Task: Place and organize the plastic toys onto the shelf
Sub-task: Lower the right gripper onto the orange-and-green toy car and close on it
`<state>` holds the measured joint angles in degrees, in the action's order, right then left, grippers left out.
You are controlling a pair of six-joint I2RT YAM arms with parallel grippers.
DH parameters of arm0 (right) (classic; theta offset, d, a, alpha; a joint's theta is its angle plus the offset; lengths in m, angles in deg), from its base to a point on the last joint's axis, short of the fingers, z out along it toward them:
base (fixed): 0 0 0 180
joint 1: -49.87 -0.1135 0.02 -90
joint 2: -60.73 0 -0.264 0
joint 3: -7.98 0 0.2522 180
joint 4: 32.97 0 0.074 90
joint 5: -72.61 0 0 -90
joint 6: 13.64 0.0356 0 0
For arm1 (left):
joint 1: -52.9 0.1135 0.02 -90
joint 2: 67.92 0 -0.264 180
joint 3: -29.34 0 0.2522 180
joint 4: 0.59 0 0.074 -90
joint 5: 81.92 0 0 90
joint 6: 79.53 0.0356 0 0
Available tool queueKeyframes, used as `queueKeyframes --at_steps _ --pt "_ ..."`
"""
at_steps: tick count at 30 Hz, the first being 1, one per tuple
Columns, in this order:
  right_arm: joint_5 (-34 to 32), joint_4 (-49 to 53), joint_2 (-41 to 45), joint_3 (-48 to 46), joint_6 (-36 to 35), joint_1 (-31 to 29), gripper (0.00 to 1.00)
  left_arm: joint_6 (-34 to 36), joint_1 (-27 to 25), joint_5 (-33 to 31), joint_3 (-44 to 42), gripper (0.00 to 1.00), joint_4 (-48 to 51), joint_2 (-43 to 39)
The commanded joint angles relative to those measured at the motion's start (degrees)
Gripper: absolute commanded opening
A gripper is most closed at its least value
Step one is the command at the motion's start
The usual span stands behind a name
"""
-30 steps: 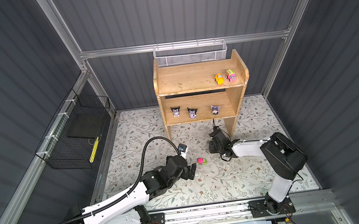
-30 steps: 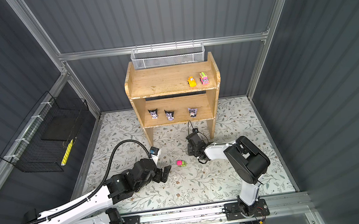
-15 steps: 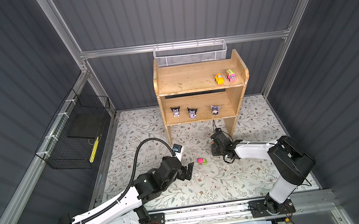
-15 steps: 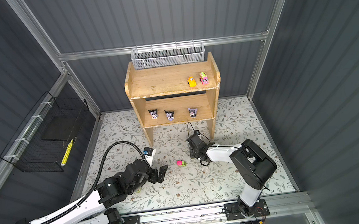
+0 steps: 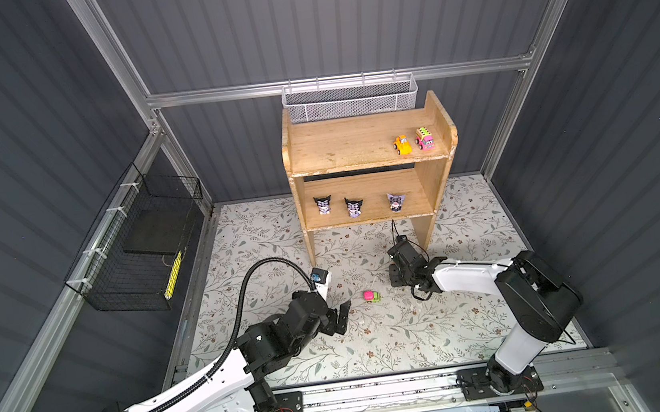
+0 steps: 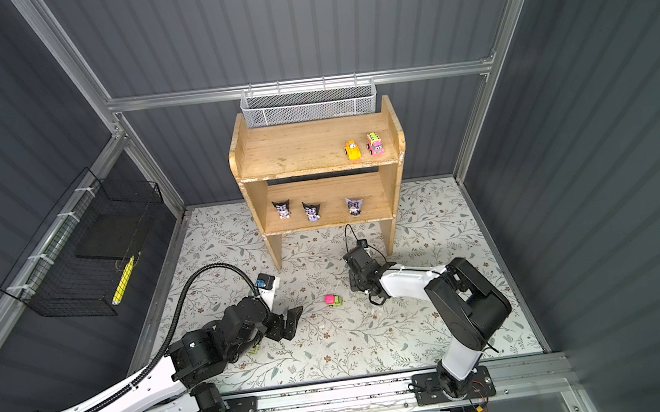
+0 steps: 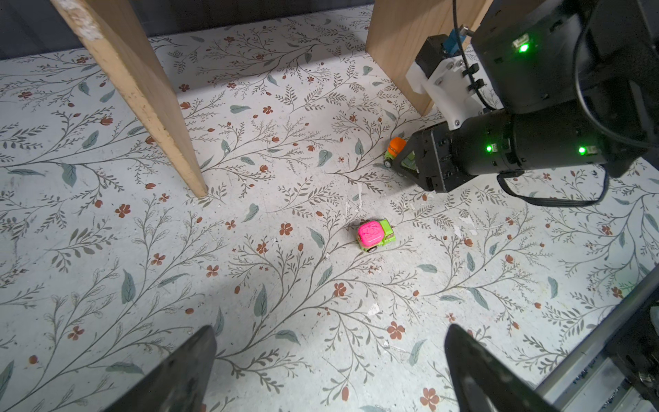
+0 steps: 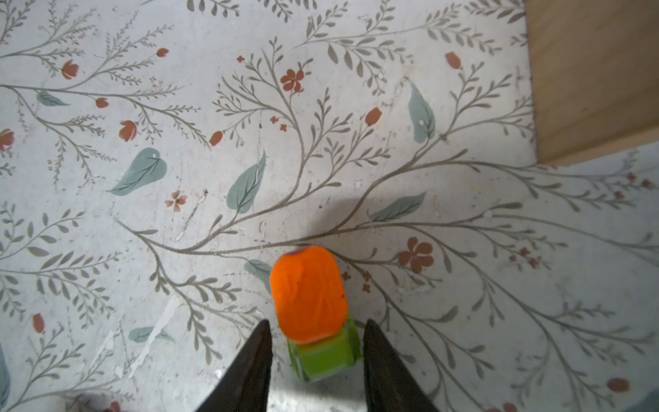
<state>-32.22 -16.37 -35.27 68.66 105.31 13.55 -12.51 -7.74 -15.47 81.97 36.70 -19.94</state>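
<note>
My right gripper (image 8: 317, 323) is straddling the orange-and-green car (image 8: 308, 296) on the floral mat (image 8: 178, 178) near a leg of the shelf (image 5: 339, 147). Its jaws are slightly apart and not clamping, probably to square up first. My left gripper (image 7: 331, 328) is hovering wide apart, short of the pink-and-green car (image 7: 374, 235), leaving the right arm room.

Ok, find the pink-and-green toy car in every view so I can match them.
Top view: pink-and-green car on the floral mat, between the arms.
Top view: the car, same spot.
Left wrist: the car near the picture's middle.
Right wrist: not in it; only an orange-and-green car shows.
Landmark: the shelf leg by the right arm, in all four.
</note>
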Motion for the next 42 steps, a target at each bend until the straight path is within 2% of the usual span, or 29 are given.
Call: queueKeyframes --at_steps 1,16,21,24,39,42 --pt "-0.2 -0.7 -1.4 0.0 0.1 -0.1 0.45 -0.7 0.4 -1.1 -0.2 1.00 1.9 -1.1" --pt "0.1 -2.3 -3.9 0.0 -1.0 0.3 0.40 -0.4 0.4 -1.3 0.6 1.00 1.7 1.1" --pt "0.0 -2.7 -3.7 0.2 -1.2 0.5 0.52 0.0 0.4 -1.2 1.6 1.00 1.9 2.1" --pt "-0.1 -2.7 -3.6 0.5 -1.5 0.5 0.55 0.3 0.4 -1.2 1.8 1.00 1.9 2.4" --pt "0.9 -2.9 -5.0 2.2 -2.4 1.2 0.51 1.1 0.4 -1.4 2.6 1.00 2.2 3.3" --pt "1.2 -2.9 -5.2 2.4 -2.7 1.2 0.46 1.1 0.4 -1.4 2.6 1.00 2.0 3.6"
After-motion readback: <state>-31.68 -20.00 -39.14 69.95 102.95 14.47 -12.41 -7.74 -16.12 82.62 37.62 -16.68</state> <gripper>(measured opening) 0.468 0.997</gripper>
